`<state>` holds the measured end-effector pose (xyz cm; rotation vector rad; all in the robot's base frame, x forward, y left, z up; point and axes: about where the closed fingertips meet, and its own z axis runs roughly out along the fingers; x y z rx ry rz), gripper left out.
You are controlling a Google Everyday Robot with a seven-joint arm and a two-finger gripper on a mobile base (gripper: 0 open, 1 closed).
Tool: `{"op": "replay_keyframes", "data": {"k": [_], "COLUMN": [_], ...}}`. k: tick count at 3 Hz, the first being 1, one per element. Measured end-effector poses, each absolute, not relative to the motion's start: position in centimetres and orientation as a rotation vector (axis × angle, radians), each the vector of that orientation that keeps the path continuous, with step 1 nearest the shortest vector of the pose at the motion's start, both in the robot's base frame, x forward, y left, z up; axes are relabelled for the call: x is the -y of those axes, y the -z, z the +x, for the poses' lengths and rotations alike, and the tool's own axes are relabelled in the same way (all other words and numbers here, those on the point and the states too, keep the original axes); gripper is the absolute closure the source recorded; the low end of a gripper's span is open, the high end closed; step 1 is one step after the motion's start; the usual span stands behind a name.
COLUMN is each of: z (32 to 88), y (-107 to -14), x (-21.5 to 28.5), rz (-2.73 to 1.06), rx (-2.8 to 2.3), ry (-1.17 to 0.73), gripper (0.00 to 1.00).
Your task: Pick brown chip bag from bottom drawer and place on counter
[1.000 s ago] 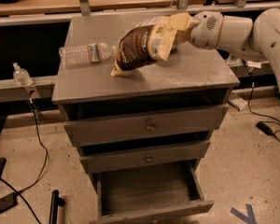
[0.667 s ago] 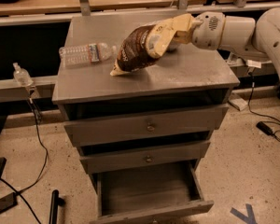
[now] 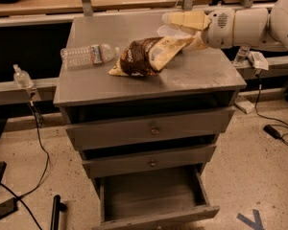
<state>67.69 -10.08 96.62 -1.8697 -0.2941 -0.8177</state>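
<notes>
At the far left of the counter [image 3: 206,73] the clear water bottle [image 3: 86,55] lies on its side, and I leave it out of this job. Just right of it lies the brown chip bag [image 3: 145,56]. Its left end is down on the grey top, and its cream right end slants up toward me. Below, on the near side, the bottom drawer [image 3: 153,218] stands pulled out, and I see nothing inside it, so I judge the fetching part done. Further right, my tool [image 3: 178,30] hangs over the far right part of the counter at the bag's raised end. Its fingers look spread, with the upper one clear above the bag and the lower one close along the cream end. I cannot tell whether that lower finger touches the bag. I reckon the bag is as good as placed. What I think is left is to let that raised end settle and draw the tool away to the right without dragging the bag along.
</notes>
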Motion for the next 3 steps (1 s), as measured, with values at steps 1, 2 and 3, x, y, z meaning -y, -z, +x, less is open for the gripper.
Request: {"op": "replay_keyframes", "data": {"k": [1,2,3], "z": [67.7,67.3,66.4], "y": [-95.9,-95.8,-96.0], "x": [10.9,11.8,13.8], "rz": [-1.969,-1.995,-1.951], "rx": [0.293,0.292,0.254], "ry": [0.780,0.709,0.704], "gripper": [0.00,0.00,0.00]}}
